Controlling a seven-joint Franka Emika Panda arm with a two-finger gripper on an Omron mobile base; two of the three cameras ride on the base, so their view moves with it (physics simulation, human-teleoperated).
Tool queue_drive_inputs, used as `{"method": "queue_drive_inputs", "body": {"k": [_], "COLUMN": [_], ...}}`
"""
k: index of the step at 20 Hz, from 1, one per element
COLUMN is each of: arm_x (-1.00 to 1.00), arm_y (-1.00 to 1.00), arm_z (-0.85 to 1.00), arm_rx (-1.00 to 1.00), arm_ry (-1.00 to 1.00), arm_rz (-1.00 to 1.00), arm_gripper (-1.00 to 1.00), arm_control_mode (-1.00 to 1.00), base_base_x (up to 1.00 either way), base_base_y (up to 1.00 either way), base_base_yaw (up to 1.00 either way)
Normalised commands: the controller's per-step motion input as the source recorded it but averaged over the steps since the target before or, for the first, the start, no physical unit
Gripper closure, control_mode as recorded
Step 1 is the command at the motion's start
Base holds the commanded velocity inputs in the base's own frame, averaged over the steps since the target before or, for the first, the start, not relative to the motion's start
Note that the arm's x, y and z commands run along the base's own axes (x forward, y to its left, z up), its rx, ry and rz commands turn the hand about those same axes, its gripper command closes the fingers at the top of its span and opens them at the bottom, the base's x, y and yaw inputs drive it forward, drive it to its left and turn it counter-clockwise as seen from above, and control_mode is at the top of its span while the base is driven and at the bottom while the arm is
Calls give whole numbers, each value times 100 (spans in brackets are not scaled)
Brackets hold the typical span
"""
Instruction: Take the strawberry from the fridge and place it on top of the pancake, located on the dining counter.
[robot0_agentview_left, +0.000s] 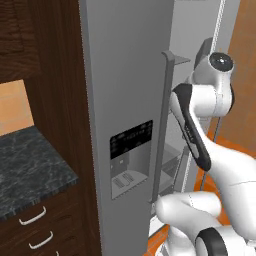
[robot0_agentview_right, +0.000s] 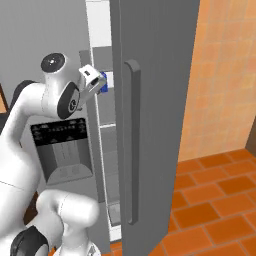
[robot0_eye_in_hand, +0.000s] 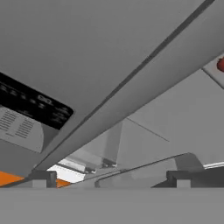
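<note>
A: Since the right-hand door of the fridge (robot0_agentview_right: 150, 100) stands swung out, what do you find around the arm?

B: The gripper (robot0_eye_in_hand: 111, 178) is poked into the gap between the two doors, its fingers (robot0_eye_in_hand: 41, 178) spread wide with nothing between them. The shut left door, with its black dispenser panel (robot0_agentview_left: 131, 140), lies close along one side, and that door's long grey handle (robot0_agentview_left: 164, 125) runs right beside the hand.

A: And the strawberry?

B: A small red shape (robot0_eye_in_hand: 221, 64) sits at the far right edge of the hand view, on a pale shelf inside the fridge (cut off by the frame, so I cannot make out its full form). It is well apart from the fingertips.

A: Anything else nearby?

B: A black-topped counter (robot0_agentview_left: 30, 160) over dark wood drawers (robot0_agentview_left: 35, 225) stands left of the fridge, and orange floor tiles (robot0_agentview_right: 210, 200) spread to the right.
</note>
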Motion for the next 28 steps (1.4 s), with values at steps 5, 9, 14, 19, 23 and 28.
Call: {"method": "queue_drive_inputs", "body": {"k": [5, 9, 14, 19, 23, 28], "arm_x": [56, 41, 33, 32, 31, 30], "arm_y": [-2, -11, -10, -19, -28, -29], "arm_z": [-29, -24, -16, -14, -9, -12], "arm_rx": [-21, -15, -8, -3, 0, 0], "arm_ry": [11, 1, 1, 0, 0, 0], "arm_rz": [-6, -7, -8, -6, 0, 0], "arm_gripper": [-100, -100, -100, -100, -100, -100], "arm_control_mode": [-100, -100, -100, -100, -100, -100], "base_base_x": [0, 0, 0, 0, 0, 0], "base_base_y": [0, 0, 0, 0, 0, 0], "base_base_yaw": [0, 0, 0, 0, 0, 0]}}
